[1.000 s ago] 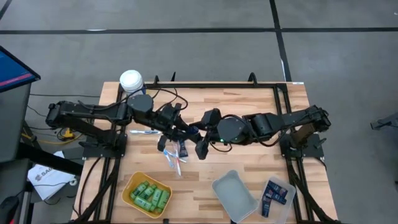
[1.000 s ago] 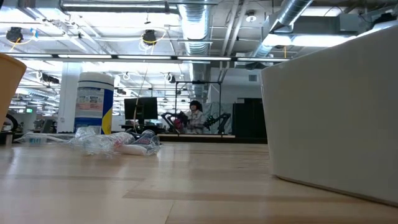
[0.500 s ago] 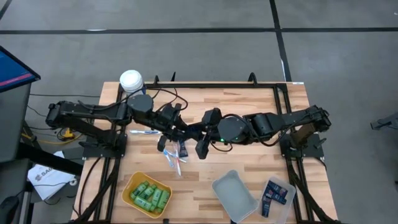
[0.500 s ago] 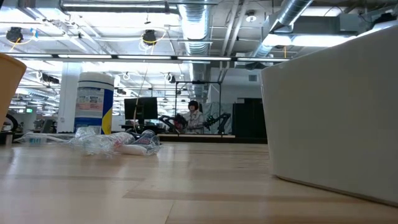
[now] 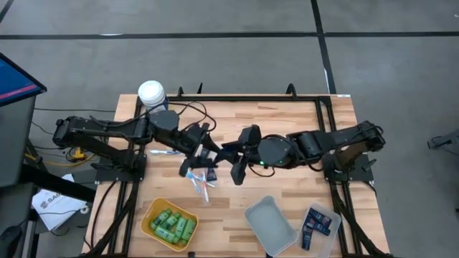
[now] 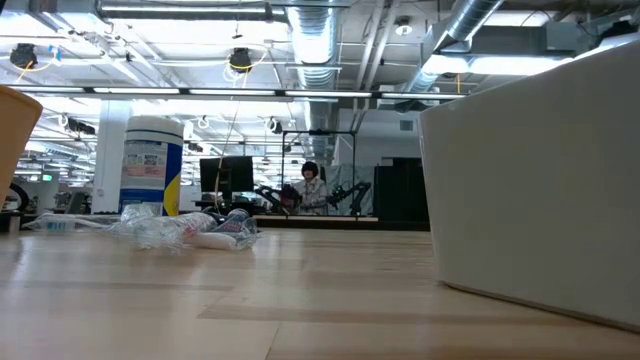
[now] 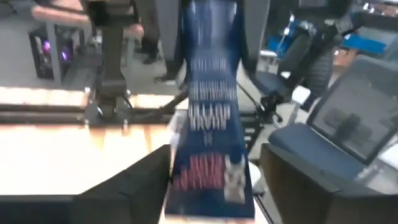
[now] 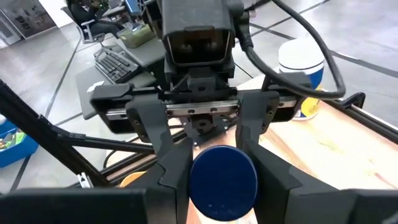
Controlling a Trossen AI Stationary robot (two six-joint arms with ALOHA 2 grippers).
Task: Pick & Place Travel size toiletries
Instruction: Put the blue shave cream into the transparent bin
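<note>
Light wooden tabletop [image 5: 287, 122] on a grey shop floor, seen from above. Meeting over its middle: left gripper [image 5: 213, 152] and right gripper [image 5: 229, 149], tip to tip, too small here to read the fingers. Below them, a loose heap of wrapped toothbrushes [image 5: 202, 180]. Along the near edge, a yellow tray [image 5: 146, 215] filled with green bottles [image 5: 172, 226], a grey bin [image 5: 252, 213] and a small tray of navy tubes [image 5: 320, 222]. At the far left corner, a white-lidded canister [image 5: 151, 92].

From tabletop height: no arms at all, only the canister, the toothbrush heap, a pale bin wall [image 6: 530, 180] and a person [image 6: 310, 178] far off in the room.

From the left wrist: a navy tube [image 7: 211, 124] standing lengthwise between the left fingers [image 7: 130, 186], spread, with a sliver of gap on one side.

From the right wrist: the tube's round end [image 8: 222, 175] pinched between the right fingers [image 8: 281, 186], with the left gripper facing head-on behind it.

Judged a hand-over in mid-air, the tube passing left to right. To do it well: keep the right pinch firm and square on the tube, draw the left arm straight back along the tube's length without brushing it, then carry across to the tray of navy tubes.

Shown by the wrist views alone: the tube and both grips. Shown by the high view alone: the trays waiting.
</note>
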